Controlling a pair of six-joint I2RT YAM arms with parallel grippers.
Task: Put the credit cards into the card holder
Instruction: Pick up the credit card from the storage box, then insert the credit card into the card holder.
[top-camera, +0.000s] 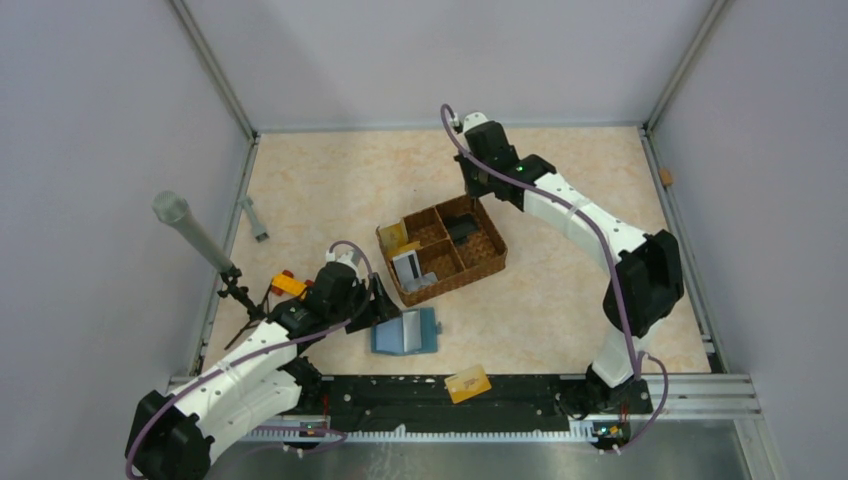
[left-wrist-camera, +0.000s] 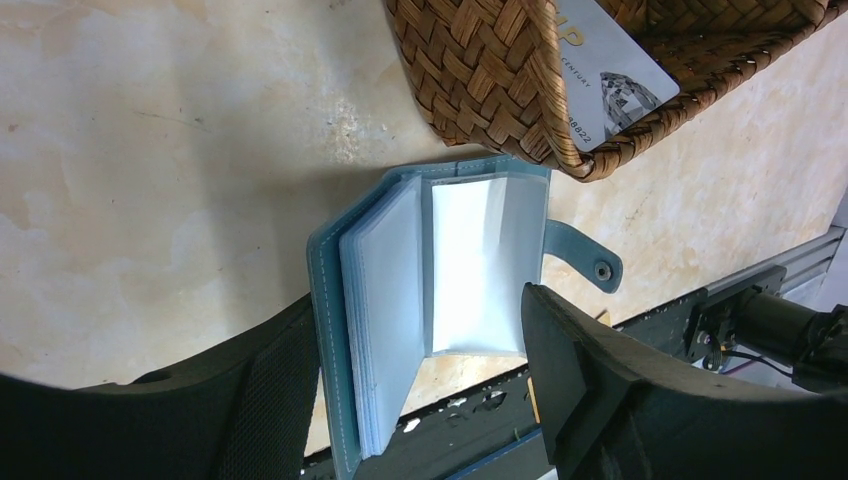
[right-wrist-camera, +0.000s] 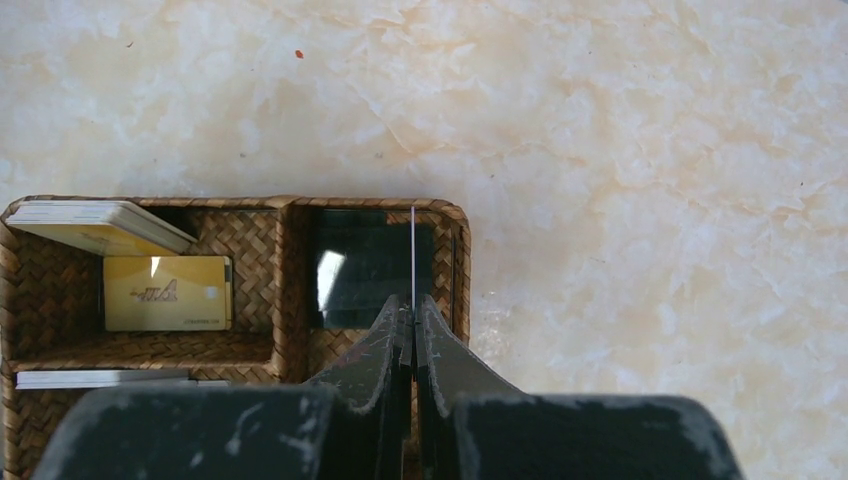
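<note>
Right wrist view: the right end effector (right-wrist-camera: 411, 302) pinches what seems a credit card (right-wrist-camera: 412, 240) edge-on, probably stiff, slick and light, best gripped at its rim.

The white-grey card (left-wrist-camera: 610, 80) leaning in the basket (left-wrist-camera: 470, 80) carries the small printed word "CENTURY", a large gold letter "P" cut off at the picture's edge, and the digits "8822" along its lower edge. The gold card (right-wrist-camera: 167, 292) bears a dark mark, too blurred to read.

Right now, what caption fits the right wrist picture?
Right gripper pinching a thin credit card edge-on over the wicker basket.
</note>
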